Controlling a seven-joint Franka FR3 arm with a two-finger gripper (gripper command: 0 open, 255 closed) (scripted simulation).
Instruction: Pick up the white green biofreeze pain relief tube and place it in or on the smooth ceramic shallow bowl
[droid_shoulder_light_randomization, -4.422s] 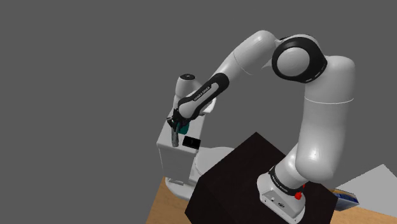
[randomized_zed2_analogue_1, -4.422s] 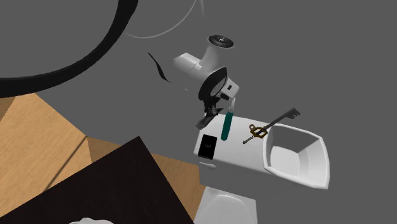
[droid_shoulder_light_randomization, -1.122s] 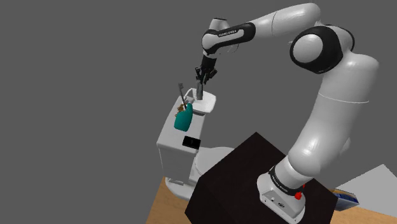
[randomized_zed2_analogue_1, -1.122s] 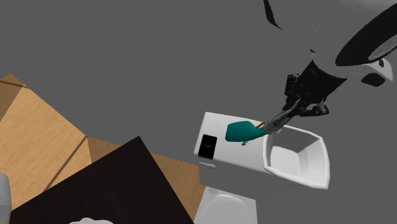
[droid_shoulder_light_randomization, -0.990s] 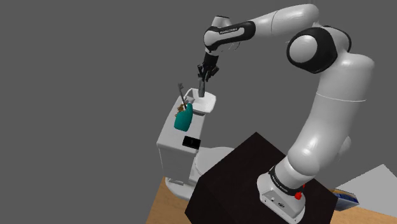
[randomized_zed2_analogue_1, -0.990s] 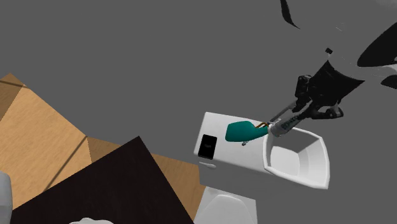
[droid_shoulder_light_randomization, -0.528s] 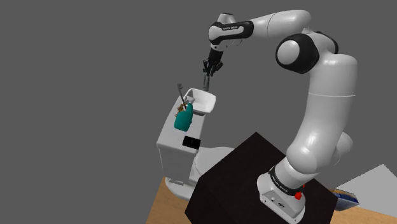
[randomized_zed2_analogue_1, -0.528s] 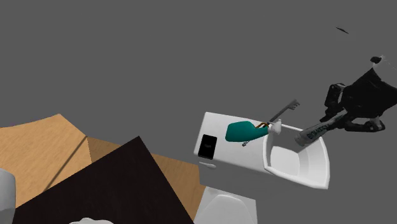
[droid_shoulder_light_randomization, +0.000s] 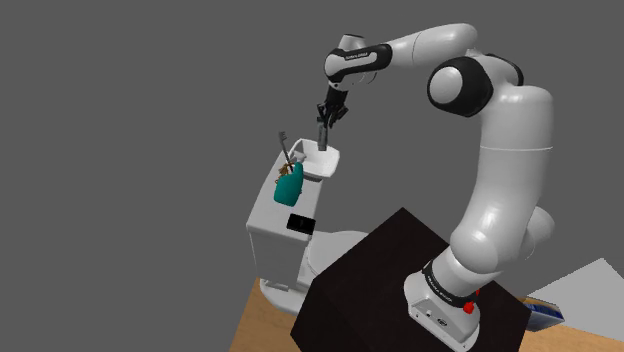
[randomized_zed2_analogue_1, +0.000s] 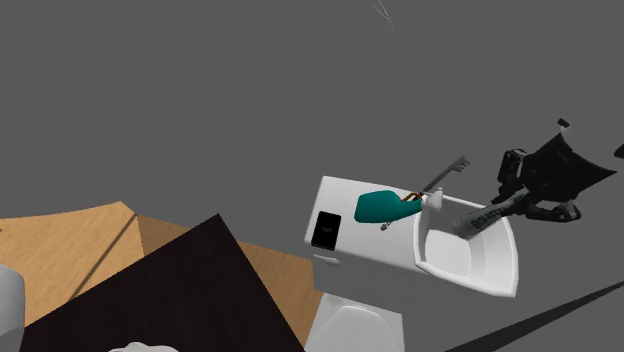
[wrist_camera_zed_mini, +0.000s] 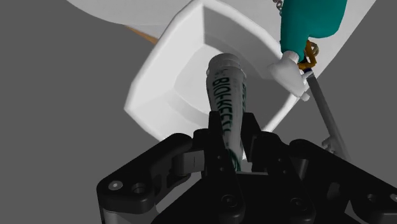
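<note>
Between the two black fingers (wrist_camera_zed_mini: 210, 137) of the hand (wrist_camera_zed_mini: 232, 135) sits one tube (wrist_camera_zed_mini: 227, 89). It is pale grey-white with green letters on it. The hand is clenched on the tube, with one finger on each side, and grips the end that is nearest the hand. The other end of the tube sticks out away from the hand and points down into one white bowl (randomized_zed2_analogue_1: 497, 283). The bowl is right below the hand. I cannot tell if the tip of the tube touches the inside of the bowl.

Just past the bowl, on the side away from the hand, lies one teal bottle (randomized_zed2_analogue_1: 378, 206) with one white cap (wrist_camera_zed_mini: 286, 70). The cap is right by the bowl's rim. One grey key (randomized_zed2_analogue_1: 447, 174) is next to the cap. One small flat black thing (randomized_zed2_analogue_1: 326, 230) lies farthest from the hand, past the bottle. The bowl, the bottle and the black thing all sit on one white tabletop (randomized_zed2_analogue_1: 338, 194).

One white arm (droid_shoulder_light_randomization: 510, 170) carries the hand. It stands on one dark box (droid_shoulder_light_randomization: 380, 270). Well below the hand there is brown wooden floor (droid_shoulder_light_randomization: 262, 318).
</note>
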